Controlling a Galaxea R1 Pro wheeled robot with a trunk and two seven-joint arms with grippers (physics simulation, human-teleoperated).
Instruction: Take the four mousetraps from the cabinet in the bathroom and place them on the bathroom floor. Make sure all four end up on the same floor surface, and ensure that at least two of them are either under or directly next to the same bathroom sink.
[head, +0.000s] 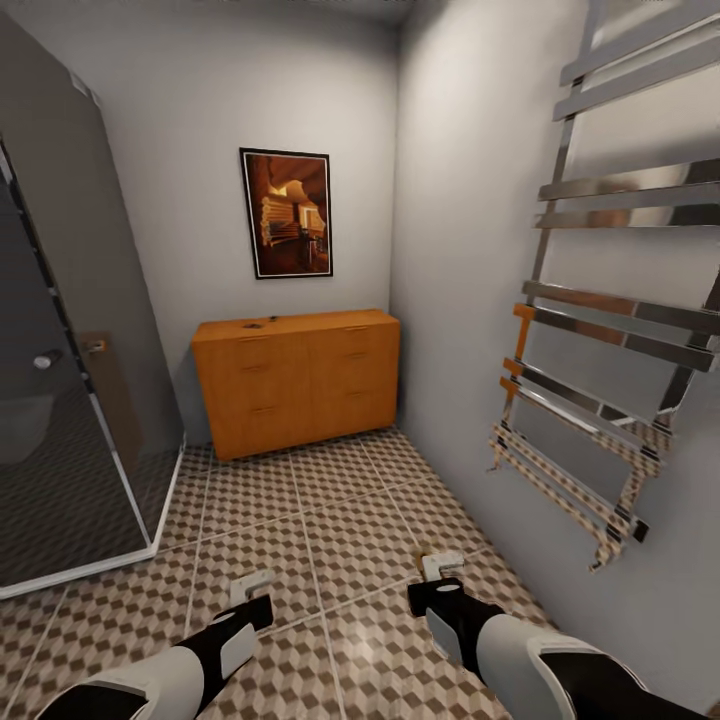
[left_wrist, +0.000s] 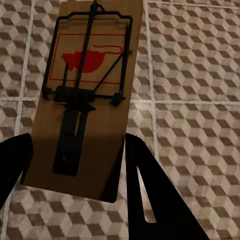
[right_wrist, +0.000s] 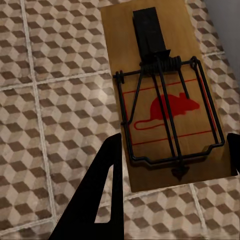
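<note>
Each wrist view has a brown wooden mousetrap with a red mouse print held over the tiled bathroom floor (head: 330, 520). My left gripper (left_wrist: 75, 170) is shut on one mousetrap (left_wrist: 85, 95), its dark fingers (left_wrist: 150, 190) on both long edges. Another mousetrap (right_wrist: 165, 100) sits in my right gripper (right_wrist: 170, 165), which is shut on it. In the head view both grippers, left (head: 250, 590) and right (head: 442, 568), hover low over the tiles. The orange-brown cabinet (head: 295, 385) stands against the far wall, with small dark items (head: 260, 323) on its top, too small to identify. The bathroom sink is out of view.
A glass shower enclosure (head: 70, 400) fills the left side. A chrome towel rail (head: 620, 350) juts from the right wall, close to my right arm. A framed picture (head: 287, 213) hangs above the cabinet. Open tiles run from my grippers to the cabinet.
</note>
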